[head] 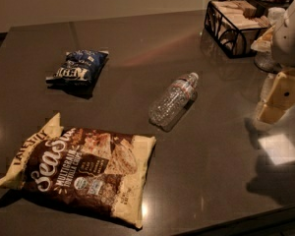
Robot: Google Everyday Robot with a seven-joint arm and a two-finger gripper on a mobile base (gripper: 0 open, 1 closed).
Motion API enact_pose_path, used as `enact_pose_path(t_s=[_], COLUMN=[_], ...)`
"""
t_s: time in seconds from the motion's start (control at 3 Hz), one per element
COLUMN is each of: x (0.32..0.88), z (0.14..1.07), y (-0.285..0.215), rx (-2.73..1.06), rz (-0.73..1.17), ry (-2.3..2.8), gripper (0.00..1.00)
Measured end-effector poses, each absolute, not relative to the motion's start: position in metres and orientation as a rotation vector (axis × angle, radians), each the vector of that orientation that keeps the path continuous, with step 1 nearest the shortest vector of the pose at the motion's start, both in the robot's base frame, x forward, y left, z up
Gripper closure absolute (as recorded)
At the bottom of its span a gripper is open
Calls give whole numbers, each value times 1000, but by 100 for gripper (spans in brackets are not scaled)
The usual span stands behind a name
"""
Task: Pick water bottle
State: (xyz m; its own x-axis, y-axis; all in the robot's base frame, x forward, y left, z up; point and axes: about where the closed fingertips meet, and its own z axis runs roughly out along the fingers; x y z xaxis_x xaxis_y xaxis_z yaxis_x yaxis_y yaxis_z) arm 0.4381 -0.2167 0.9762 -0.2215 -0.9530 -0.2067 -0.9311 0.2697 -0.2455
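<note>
The water bottle (173, 101) is a small clear ribbed plastic bottle with a white cap and a thin pale label band near the neck. It lies on its side in the middle of the dark countertop (211, 151), cap pointing to the back right. My gripper (278, 100), pale yellow under a white arm (292, 31), hangs at the right edge of the view. It is above the counter, well to the right of the bottle and apart from it, with nothing seen in it.
A large brown-and-cream tortilla chip bag (81, 168) lies at the front left. A small blue chip bag (78, 68) lies at the back left. A black wire basket (233, 26) with packets and a clear glass jar (265, 58) stand at the back right, near the arm.
</note>
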Motion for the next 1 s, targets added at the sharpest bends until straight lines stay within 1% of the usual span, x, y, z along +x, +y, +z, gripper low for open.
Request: enact_pose_path(t_s=[0.67, 1.0], x=[443, 459], z=[976, 970], y=[-212, -197], rx=[-1750, -1832], rz=[-92, -66], ry=[2204, 2111], gripper=[0, 0])
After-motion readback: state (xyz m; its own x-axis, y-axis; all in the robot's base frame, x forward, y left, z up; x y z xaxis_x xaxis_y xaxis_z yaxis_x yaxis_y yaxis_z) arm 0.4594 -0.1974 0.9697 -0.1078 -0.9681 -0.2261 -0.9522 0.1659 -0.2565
